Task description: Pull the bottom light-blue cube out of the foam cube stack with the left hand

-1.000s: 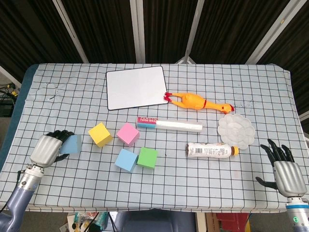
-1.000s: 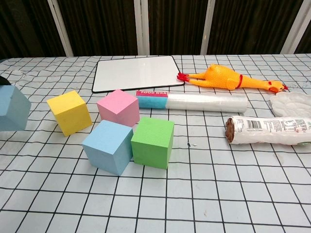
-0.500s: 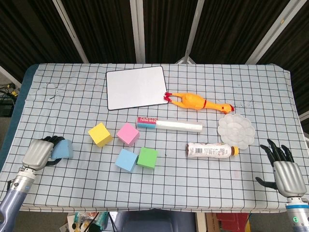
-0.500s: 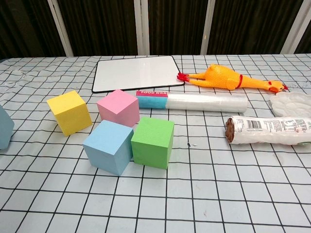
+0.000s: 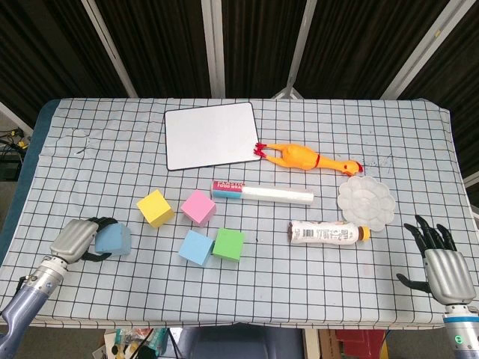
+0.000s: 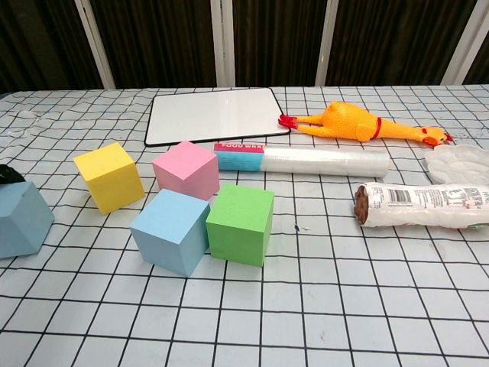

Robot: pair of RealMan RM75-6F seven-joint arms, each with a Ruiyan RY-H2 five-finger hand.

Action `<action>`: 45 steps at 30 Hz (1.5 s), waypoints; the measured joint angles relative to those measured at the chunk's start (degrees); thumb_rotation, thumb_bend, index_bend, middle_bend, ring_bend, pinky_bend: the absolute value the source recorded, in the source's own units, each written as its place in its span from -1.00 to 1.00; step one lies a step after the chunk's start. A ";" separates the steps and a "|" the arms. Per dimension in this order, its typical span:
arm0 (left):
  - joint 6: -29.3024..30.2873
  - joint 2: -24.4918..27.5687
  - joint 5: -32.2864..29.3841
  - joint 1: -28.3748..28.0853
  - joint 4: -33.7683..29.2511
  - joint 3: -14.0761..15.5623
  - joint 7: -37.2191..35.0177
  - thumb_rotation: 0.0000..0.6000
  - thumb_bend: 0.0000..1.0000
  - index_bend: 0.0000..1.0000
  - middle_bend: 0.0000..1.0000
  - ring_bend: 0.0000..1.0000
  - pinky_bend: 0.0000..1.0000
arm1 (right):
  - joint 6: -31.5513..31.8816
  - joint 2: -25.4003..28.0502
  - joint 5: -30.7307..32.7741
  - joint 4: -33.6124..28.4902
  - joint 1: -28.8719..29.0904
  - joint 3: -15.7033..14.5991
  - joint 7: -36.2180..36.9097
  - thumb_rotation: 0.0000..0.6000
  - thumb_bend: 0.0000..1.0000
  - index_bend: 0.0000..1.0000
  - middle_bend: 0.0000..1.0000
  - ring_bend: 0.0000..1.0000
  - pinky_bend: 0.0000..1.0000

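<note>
The left hand (image 5: 75, 239) gripped a light-blue cube (image 5: 114, 239) at the table's (image 5: 112, 149) near-left edge, well apart from the yellow cube (image 5: 155, 208), pink cube (image 5: 198, 207), second blue cube (image 5: 195, 247) and green cube (image 5: 228, 244). The right hand (image 5: 438, 258) hovered open, holding nothing, at the near-right corner.

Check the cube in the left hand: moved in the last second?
Yes. The cube in the left hand went down the picture and ended lower than the yellow cube, nearer the table's front edge.
</note>
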 measured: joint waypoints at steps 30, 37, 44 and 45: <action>0.24 8.40 8.18 -1.91 -12.52 3.92 3.06 1.00 -0.92 -0.93 -1.00 -1.00 -0.65 | 0.18 -0.27 -0.11 0.27 0.07 0.05 0.10 1.00 -0.95 -0.69 -0.93 -0.71 -0.86; 13.69 9.72 12.75 1.58 -12.59 3.49 -1.42 1.00 -0.91 -0.91 -1.00 -1.00 -0.65 | 0.36 -0.51 -0.03 0.28 0.07 0.16 -0.25 1.00 -0.95 -0.69 -0.93 -0.71 -0.86; 28.58 10.64 11.70 11.00 -11.67 2.74 6.02 1.00 -0.86 -0.83 -0.95 -1.00 -0.63 | 0.40 -0.76 -0.17 0.18 0.09 0.04 -0.98 1.00 -0.95 -0.69 -0.93 -0.71 -0.86; 28.79 10.66 11.00 11.79 -11.85 2.72 8.04 1.00 -0.86 -0.83 -0.94 -1.00 -0.63 | 0.54 -0.81 -0.30 0.17 0.05 0.01 -1.11 1.00 -0.95 -0.69 -0.93 -0.71 -0.86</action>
